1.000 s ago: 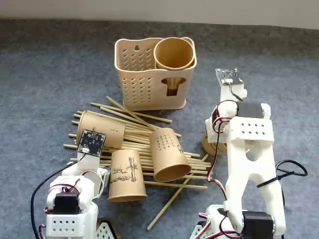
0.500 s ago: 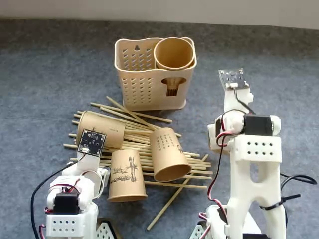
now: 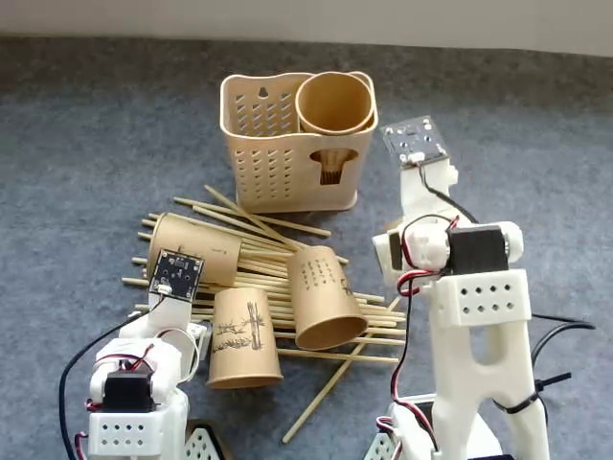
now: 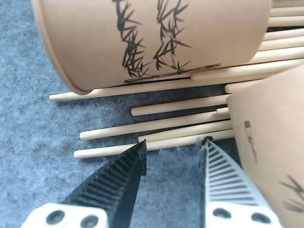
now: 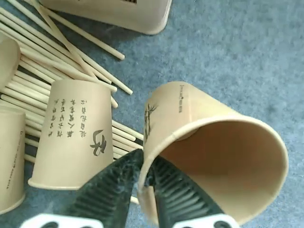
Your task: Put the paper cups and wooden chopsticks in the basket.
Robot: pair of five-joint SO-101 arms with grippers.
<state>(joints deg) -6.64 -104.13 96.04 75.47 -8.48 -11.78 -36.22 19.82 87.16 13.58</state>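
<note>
The right arm [image 3: 474, 316] stands tall at about 4 o'clock of the chopsticks [image 3: 287, 278]. Its upper link is upright, its forearm stretches toward 12 o'clock, and its wrist board sits just at 3 o'clock of the basket [image 3: 278, 158]. The right gripper [image 5: 145, 166] is clenched on the rim of a paper cup [image 5: 213, 142], one finger inside the mouth and one outside. This held cup lies tilted with its open mouth toward the wrist camera, at 3 o'clock of the lettered cup [image 3: 323, 297] (whether it clears the grey carpet [image 3: 96, 144] I cannot tell). The left arm [image 3: 139, 393] is folded low at 7 o'clock of the pile, wrist pointing to 12 o'clock. The left gripper [image 4: 174, 142] is spread, grasping nothing, with its fingertips at the near ends of several sticks. The lying cup [image 3: 196, 247] rests across the sticks at its 12 o'clock, and the bamboo-print cup [image 3: 244, 335] lies on its side at its 3 o'clock. One more cup, the nested cup [image 3: 334, 103], sits upright in the basket's 3 o'clock corner, and the basket is at 12 o'clock of the pile.
</note>
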